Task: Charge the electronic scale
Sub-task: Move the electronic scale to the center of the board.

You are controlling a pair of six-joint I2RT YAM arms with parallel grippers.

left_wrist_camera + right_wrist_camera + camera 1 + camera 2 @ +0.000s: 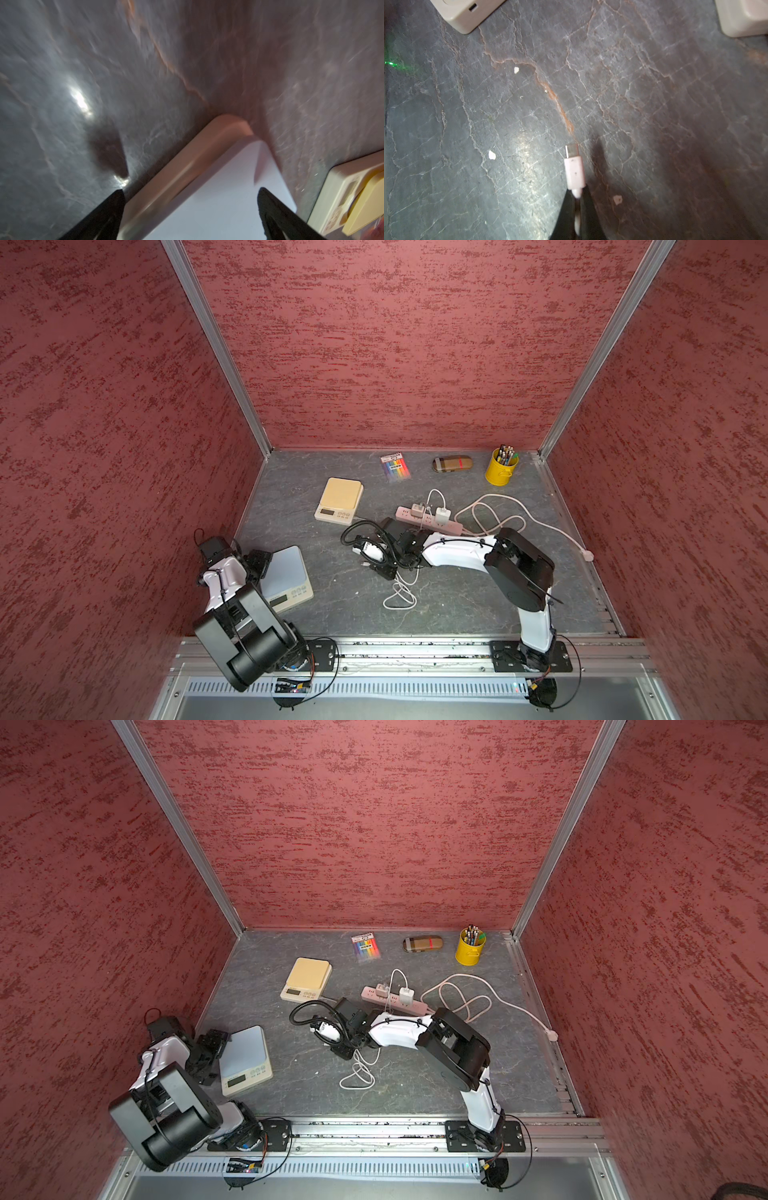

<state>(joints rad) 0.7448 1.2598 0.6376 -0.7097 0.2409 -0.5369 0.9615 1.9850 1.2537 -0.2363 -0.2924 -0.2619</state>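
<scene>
Right gripper (577, 195) is closed on the thin white charging cable (576, 221) just behind its pale pink USB-C plug (574, 170); the metal tip is left free. Left gripper (190, 189) is spread wide and straddles a corner of the cream plastic scale with pale blue top (286, 576), at near left; nothing is clamped. Cable is judged limp and light, plug body stiff: hold is best taken at the plug. Scale is judged light and slide-prone; bracing is advised.
</scene>
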